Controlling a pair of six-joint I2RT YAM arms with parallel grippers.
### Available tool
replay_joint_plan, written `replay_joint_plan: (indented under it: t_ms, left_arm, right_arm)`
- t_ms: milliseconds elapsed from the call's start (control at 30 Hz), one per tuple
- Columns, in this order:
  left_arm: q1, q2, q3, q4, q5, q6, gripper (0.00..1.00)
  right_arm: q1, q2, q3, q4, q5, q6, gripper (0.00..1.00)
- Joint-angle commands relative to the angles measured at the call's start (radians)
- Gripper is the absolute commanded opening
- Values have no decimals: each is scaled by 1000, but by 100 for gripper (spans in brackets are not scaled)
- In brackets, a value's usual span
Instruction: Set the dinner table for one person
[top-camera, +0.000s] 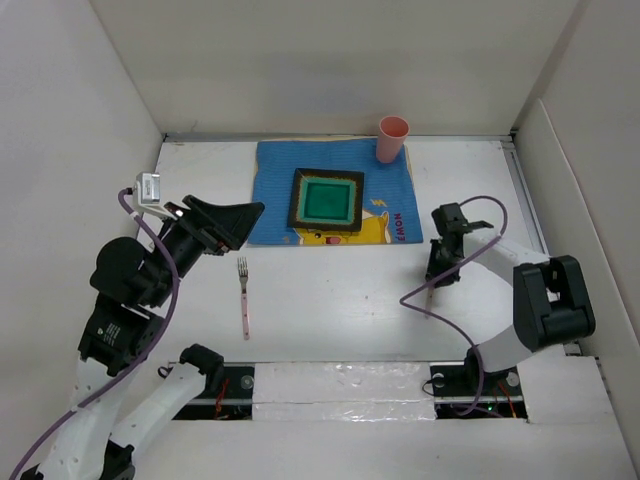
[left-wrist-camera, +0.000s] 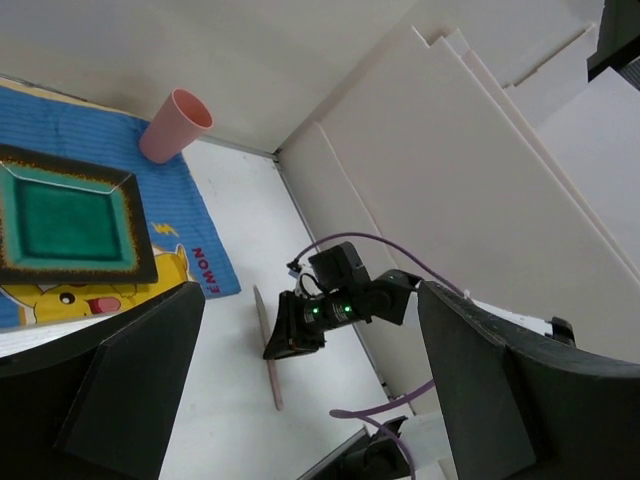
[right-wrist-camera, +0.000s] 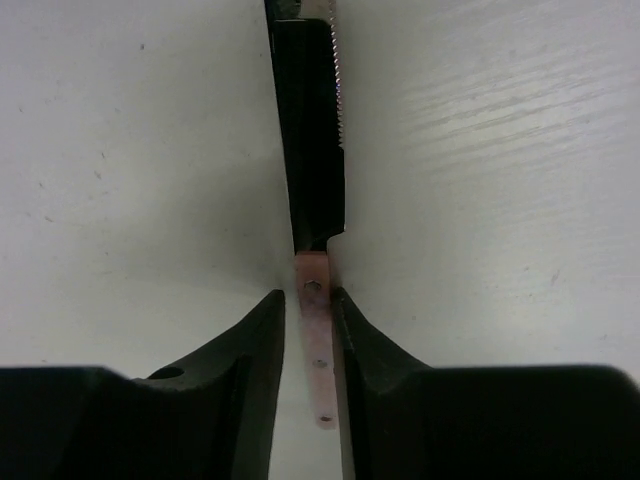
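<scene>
This is a robotics lab test cell: plain white panels (top-camera: 330, 60) wall the white tabletop (top-camera: 340, 300), a left arm (top-camera: 125, 285) and right arm (top-camera: 545, 300) are bolted at its near edge, and purple cables (top-camera: 172, 290) trail loose.

cup (top-camera: 392, 137) 1 | plate (top-camera: 326, 200) 1 | placemat (top-camera: 272, 170) 1 | fork (top-camera: 244, 295) 1 | knife (right-wrist-camera: 312, 150) 1

Bare dinner table (top-camera: 335, 300) lies open at lower centre of the top view, bounded left by the fork (top-camera: 243, 295), right by the right gripper (top-camera: 437, 270) pinching the knife (right-wrist-camera: 312, 140), above by the placemat (top-camera: 272, 190) with plate (top-camera: 327, 200) and cup (top-camera: 391, 140).
</scene>
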Motion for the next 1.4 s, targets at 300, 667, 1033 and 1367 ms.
replay_joint_plan:
  t_ms: [300, 667, 1033, 1367]
  left_arm:
    - [-63, -56, -3, 0, -113, 94, 85]
    - [-131, -110, -133, 1, -194, 192, 81]
    - [-131, -198, -313, 40, -242, 278, 37]
    - [-112, -188, -345, 24, -340, 308, 20]
  right_arm:
    - [289, 185, 123, -196, 134, 149, 1]
    - [457, -138, 17, -263, 162, 288, 0]
    - [416, 94, 385, -69, 209, -128, 0]
    - [300, 420, 727, 74, 85, -271, 0]
